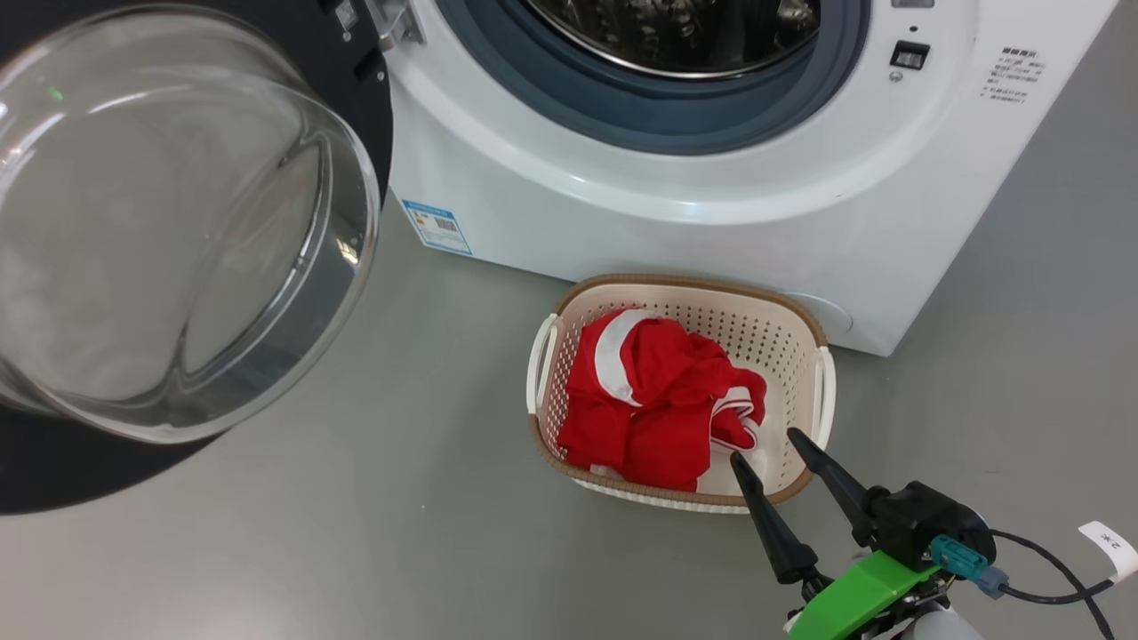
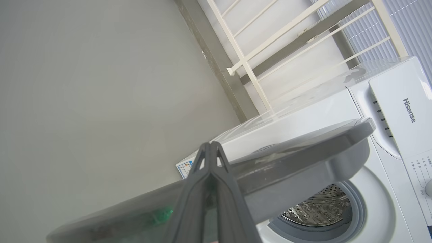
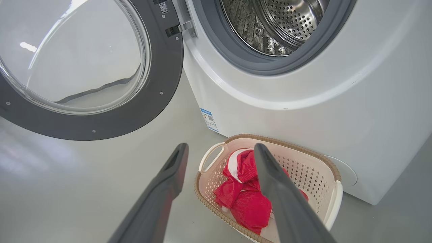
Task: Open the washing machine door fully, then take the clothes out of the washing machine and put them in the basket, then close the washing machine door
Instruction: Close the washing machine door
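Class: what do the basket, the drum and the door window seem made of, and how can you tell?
The basket: likely matte cream plastic, moulded perforations. The drum: shiny perforated metal, probably steel. The door window: clear glossy glass or plastic, see-through with reflections.

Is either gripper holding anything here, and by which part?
Nothing. The right gripper hangs, jaws open, near the cream perforated plastic basket holding red fabric clothes; the left gripper has jaws shut empty.

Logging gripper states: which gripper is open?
The right gripper, fingers spread apart near the basket; the left gripper has its fingers pressed together.
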### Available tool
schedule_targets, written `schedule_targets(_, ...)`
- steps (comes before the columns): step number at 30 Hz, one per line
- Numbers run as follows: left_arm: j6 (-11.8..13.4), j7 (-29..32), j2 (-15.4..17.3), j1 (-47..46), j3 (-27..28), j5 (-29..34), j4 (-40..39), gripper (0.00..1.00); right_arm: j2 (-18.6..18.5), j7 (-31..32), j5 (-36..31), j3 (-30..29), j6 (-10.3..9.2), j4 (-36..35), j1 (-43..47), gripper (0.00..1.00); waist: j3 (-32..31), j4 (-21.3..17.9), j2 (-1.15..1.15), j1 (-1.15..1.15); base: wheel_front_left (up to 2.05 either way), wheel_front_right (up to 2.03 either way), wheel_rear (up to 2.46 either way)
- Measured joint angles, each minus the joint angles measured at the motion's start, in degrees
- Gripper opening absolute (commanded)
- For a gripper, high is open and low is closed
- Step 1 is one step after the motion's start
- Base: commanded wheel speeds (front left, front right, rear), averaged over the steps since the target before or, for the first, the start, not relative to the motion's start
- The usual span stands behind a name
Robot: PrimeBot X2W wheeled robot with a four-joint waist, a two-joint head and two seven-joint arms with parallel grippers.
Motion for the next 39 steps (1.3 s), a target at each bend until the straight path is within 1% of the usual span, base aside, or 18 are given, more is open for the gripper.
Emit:
schedule_targets(3, 0.00, 2.61, 0.25, 0.82, -0.73, -0.63, -1.24, 0.00, 0.21, 0.00, 0.01, -0.03, 0.00, 0.00, 0.73, 1.00, -1.14, -0.11, 0.00, 0.00, 0.00, 0.00, 0.00)
schedule_targets(13, 0.00, 7.99, 1.09, 3.98, -2.83, -1.23, -6.49, 0.00, 0.65, 0.00, 0.60, -0.10, 0.00, -0.15, 2.53, 1.00, -4.15, -0.46, 0.00, 0.00, 0.00, 0.00, 0.00)
schedule_targets(28, 0.00, 15.86, 1.31, 10.48, -4.95, -4.45, -18.76, 0.00, 0.98, 0.00, 0.77, -1.10, 0.00, -0.96, 5.50, 1.00, -7.75, -1.27, 0.00, 0.00, 0.00, 0.00, 0.00)
schedule_targets(30, 0.00, 16.97, 0.97, 11.50, -5.02, -5.44, -20.97, 0.00, 1.04, 0.00, 0.77, -1.33, 0.00, -1.16, 5.51, 1.00, -8.06, -1.67, 0.00, 0.00, 0.00, 0.00, 0.00)
schedule_targets(33, 0.00, 19.84, -0.56, 13.46, -5.01, -8.13, -25.44, 0.00, 1.15, 0.00, 1.00, -1.97, 0.00, -1.52, 6.01, 1.00, -8.82, -2.51, 0.00, 0.00, 0.00, 0.00, 0.00)
schedule_targets(39, 0.02, 21.92, -2.70, 15.69, -4.74, -9.90, -31.88, 0.00, 1.24, 0.00, 1.01, -2.68, 0.00, -2.03, 7.66, 1.00, -9.76, -4.16, 0.00, 0.00, 0.00, 0.00, 0.00)
